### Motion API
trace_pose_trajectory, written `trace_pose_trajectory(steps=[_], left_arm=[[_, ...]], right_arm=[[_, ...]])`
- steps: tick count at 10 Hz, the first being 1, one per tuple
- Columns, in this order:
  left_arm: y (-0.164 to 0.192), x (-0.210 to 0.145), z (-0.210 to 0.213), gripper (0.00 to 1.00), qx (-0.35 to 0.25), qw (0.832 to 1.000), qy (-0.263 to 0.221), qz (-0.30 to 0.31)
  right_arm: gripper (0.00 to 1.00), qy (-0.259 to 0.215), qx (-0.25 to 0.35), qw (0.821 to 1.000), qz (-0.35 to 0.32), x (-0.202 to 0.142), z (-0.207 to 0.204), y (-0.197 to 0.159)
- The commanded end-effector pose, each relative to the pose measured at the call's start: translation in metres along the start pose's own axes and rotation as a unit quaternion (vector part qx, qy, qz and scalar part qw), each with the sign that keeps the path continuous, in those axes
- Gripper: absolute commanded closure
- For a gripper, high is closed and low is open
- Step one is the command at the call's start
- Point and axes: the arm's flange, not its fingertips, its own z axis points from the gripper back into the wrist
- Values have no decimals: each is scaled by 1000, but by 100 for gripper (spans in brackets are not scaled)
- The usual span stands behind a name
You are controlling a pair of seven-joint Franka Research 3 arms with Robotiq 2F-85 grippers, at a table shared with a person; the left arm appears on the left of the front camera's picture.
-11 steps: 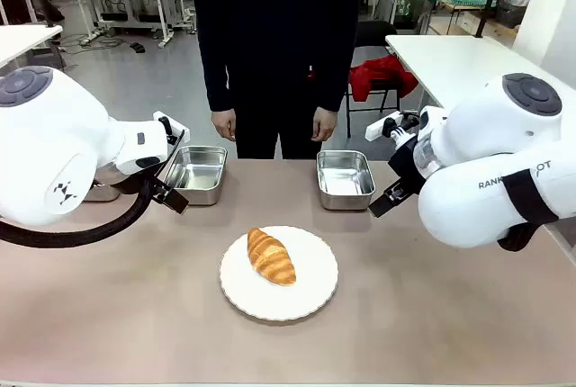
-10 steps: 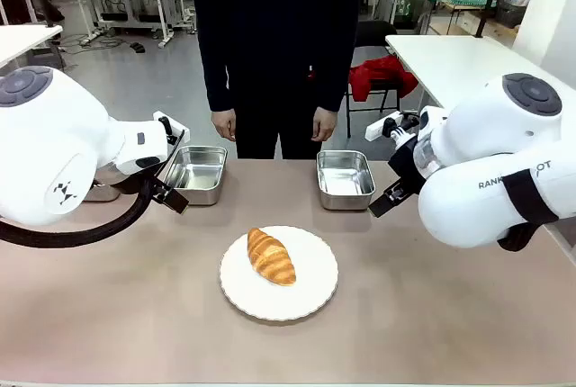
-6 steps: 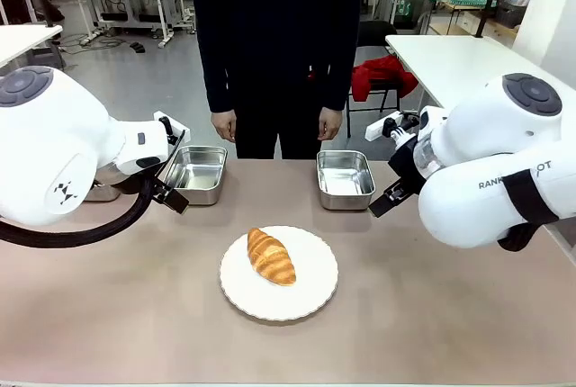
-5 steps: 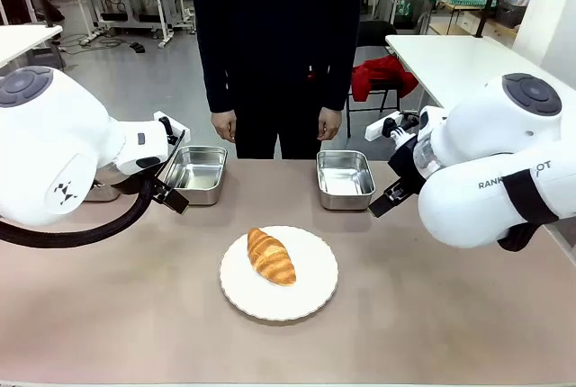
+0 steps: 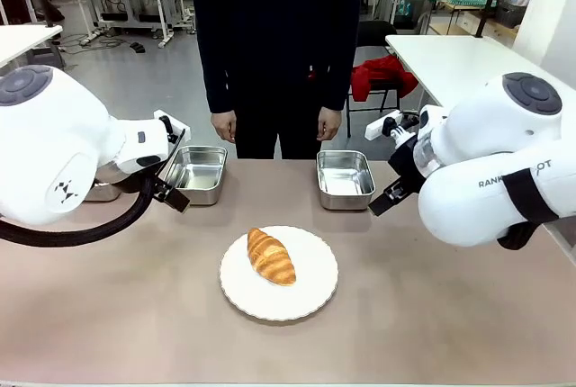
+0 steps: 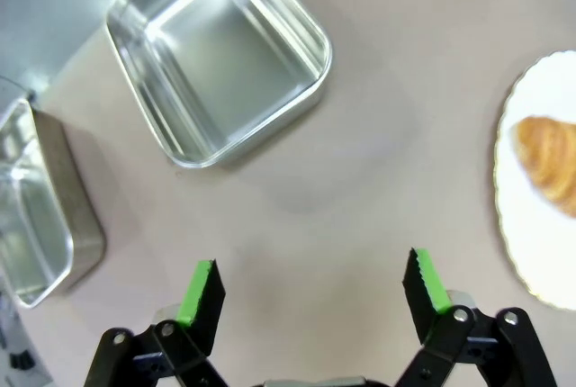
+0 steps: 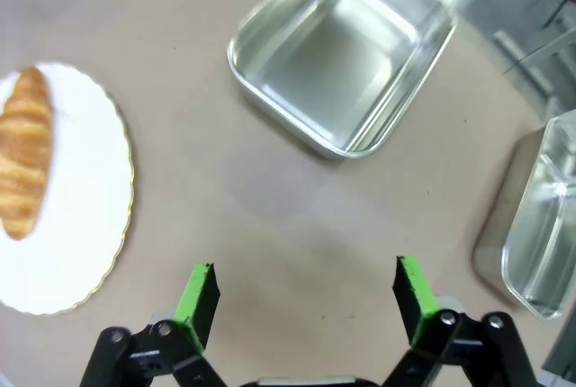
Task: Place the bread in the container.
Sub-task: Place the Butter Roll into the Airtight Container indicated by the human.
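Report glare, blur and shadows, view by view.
Front view: sharp, evenly lit, faint shadow beneath the plate. Left wrist view: glare streaks on the left pan, bread soft at the frame edge. Right wrist view: sheen on the right pan, bread blurred.

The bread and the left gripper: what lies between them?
In the left wrist view, bare tabletop, then the white plate at its rim; nothing else separates the left gripper from the bread.
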Motion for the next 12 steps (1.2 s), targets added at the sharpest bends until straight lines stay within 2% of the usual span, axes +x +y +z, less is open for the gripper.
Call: trace_pose_trajectory(steps=[1,3,4,6,8,9,10,12], left_arm=[[29,34,45,0,-49,998,-44,12],[77,57,87,0,-69,997,-41,4],[108,62,106,0,-89,995,-33,-18],[165,52,135,0,-157,980,-64,-102],[216,37,130,0,-167,963,-70,-201],[222,33,123,0,-159,959,-98,-214],[193,33,153,0,-151,975,-70,-148],[193,33,153,0,-151,975,-70,-148]], right_arm=[[0,-23,14,1000,12,47,35,-33],[0,-53,44,998,2,73,77,-84],[0,-66,66,996,-2,73,94,-120],[0,-100,112,989,2,45,112,-185],[0,-126,135,983,-8,14,106,-205],[0,-123,129,984,8,6,103,-198],[0,-118,113,987,-11,22,126,-201],[0,-118,113,987,-11,22,126,-201]])
